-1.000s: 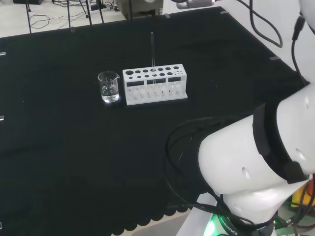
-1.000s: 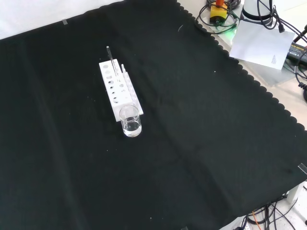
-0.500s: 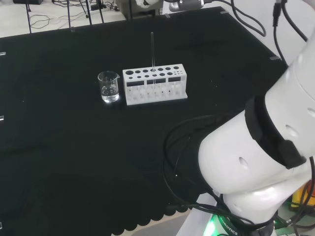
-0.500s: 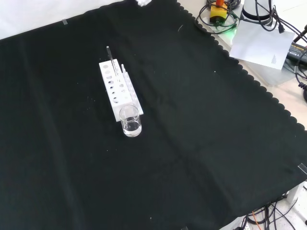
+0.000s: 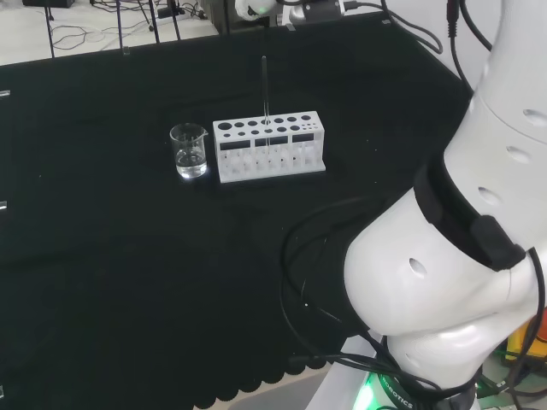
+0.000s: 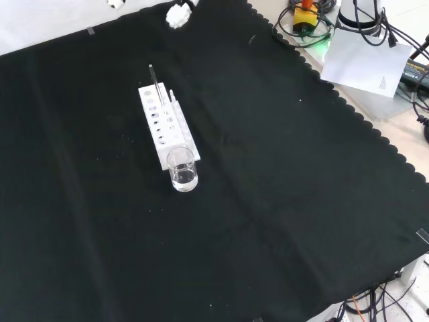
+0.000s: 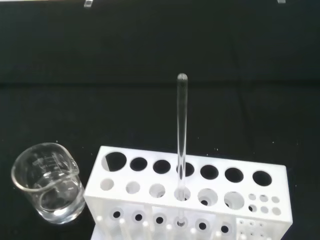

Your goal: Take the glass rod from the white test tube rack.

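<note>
Glass rod (image 7: 181,135) is standing upright in one of the middle holes of the white test tube rack (image 7: 190,195), out on the black cloth (image 6: 281,201). A small glass beaker (image 6: 183,170) sits right at one end of the rack. My hand (image 6: 178,13) is at the far edge of the front view, well apart from the rack and holding nothing; my fingers are fully open.
</note>
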Controlling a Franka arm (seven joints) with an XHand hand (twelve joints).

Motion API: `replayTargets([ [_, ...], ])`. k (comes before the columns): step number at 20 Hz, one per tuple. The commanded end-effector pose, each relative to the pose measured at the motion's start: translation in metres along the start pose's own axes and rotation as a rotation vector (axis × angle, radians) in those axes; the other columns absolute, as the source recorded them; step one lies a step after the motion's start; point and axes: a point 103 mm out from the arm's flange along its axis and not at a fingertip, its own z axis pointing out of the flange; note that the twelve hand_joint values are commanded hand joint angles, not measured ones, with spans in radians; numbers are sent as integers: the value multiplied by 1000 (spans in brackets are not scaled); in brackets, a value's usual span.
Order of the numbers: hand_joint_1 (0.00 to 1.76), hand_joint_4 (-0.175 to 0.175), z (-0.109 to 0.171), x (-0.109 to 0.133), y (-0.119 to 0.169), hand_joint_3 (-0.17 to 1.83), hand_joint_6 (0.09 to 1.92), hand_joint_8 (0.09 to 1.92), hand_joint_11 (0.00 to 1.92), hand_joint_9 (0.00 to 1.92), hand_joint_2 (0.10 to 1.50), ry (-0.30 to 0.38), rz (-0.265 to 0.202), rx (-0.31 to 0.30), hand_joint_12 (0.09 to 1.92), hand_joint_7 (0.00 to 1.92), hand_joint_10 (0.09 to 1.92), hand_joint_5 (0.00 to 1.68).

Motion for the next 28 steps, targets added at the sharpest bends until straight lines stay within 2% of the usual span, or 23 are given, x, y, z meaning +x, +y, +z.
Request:
replayTargets([
  [1, 500, -96, 22, -11, 17, 424, 87, 87, 0, 0, 931, 3, 11, 23, 708, 0, 389, 0],
  [5, 492, -96, 38, -13, 22, 418, 87, 87, 0, 0, 937, 3, 12, 44, 839, 20, 505, 0],
  [11, 488, -103, 58, -14, 29, 421, 87, 87, 0, 0, 936, 20, 0, 54, 1001, 39, 821, 0],
  [20, 488, -110, 69, -11, 33, 430, 87, 108, 0, 31, 939, 1, -7, 58, 1045, 76, 885, 0],
  [24, 486, -119, 77, -8, 34, 445, 87, 492, 0, 65, 936, -16, -13, 74, 1069, 9, 901, 0],
  [26, 484, -122, 82, -9, 35, 452, 87, 604, 0, 92, 935, -13, -11, 73, 1093, 1, 908, 0],
  [28, 481, -128, 87, -10, 35, 462, 87, 700, 0, 127, 934, -2, -20, 48, 1137, 0, 913, 7],
])
